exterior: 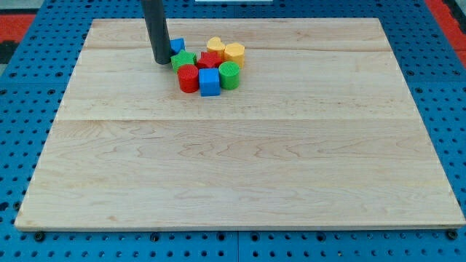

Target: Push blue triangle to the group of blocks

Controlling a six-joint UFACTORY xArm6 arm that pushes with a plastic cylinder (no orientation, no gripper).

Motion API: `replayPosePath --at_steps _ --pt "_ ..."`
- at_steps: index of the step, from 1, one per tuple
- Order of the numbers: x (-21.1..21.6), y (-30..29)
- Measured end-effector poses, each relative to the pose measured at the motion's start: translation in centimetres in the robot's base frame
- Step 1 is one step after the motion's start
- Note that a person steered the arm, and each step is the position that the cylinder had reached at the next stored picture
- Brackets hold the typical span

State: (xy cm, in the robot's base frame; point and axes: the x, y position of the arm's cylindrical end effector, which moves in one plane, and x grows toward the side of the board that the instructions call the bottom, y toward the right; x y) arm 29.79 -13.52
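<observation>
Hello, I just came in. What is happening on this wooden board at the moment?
A robot arm is pushing small blocks with a dark rod. My tip rests at the view's left of the blue triangle, near the view's top. The triangle sits at the edge of a cluster: green block, red cylinder, blue cube and yellow blocks.

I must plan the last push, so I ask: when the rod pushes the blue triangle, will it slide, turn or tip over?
The blue triangle looks low and flat-based, so it should slide, not tip. My tip sits at its left, off-centre, so it may turn. The green block beside it will probably stop it soon.
</observation>
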Motion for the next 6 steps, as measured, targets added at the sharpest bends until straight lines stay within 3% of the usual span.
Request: replayPosePath --at_steps 6 --pt "-4.2 2.2"
